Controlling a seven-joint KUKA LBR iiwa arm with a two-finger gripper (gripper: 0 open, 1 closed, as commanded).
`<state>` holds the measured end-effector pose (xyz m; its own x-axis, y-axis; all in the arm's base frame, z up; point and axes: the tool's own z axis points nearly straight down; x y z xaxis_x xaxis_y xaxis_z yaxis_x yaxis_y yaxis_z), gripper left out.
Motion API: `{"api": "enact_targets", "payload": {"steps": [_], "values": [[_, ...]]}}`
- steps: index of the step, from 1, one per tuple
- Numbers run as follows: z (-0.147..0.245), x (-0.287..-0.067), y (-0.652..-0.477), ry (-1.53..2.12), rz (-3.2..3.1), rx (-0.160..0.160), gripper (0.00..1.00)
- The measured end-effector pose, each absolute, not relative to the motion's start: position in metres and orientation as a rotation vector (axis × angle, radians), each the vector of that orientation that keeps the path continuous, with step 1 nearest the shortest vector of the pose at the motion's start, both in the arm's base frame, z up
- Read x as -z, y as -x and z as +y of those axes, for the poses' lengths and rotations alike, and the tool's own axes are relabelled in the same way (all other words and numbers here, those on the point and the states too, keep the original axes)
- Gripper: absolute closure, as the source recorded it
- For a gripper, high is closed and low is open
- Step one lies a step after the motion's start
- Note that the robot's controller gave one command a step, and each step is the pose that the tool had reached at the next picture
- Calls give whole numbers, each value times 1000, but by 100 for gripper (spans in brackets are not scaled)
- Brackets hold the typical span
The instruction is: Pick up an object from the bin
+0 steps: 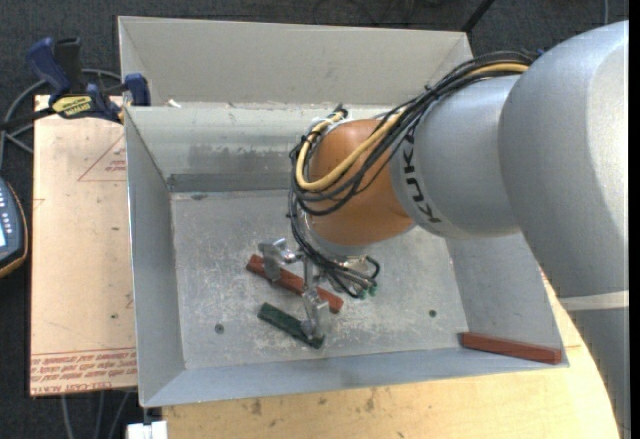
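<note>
1. The grey metal bin (215,227) has a scuffed floor with only a few loose things on it, all in the near half.
2. The arm (520,157) reaches in from the right. Its orange cover (355,187), wrapped in yellow and black cables (330,152), hangs over the middle of the bin.
3. The tool (298,282) is low over the floor, just left of centre and towards the near wall.
4. Its two metal fingers stand apart: one (277,251) on the far left side, the other (318,307) on the near right side.
5. Between them lies a thin red-brown stick (262,268), flat on the floor and running from upper left to lower right.
6. The gap between the fingers is wider than the stick, so the tool straddles it and does not clamp it. I cannot tell whether either finger touches the stick.
7. A dark green piece (283,319), also long and narrow, lies just beside the stick on its near side and roughly parallel to it. Its right end is close to the nearer finger.
8. A flat red-brown bar (510,347) lies in the near right corner, against the foot of the wall and well apart from the tool.
</note>
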<state>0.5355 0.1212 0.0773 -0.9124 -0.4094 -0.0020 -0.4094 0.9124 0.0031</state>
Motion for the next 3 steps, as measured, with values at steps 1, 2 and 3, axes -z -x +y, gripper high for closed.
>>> {"api": "enact_targets", "payload": {"steps": [1, 2, 3], "values": [[109, -87, -564, 612, 3075, -2, 0], [126, -91, -496, 654, 3077, -4, 0], [130, -71, -489, 283, 3117, -3, 0]]}}
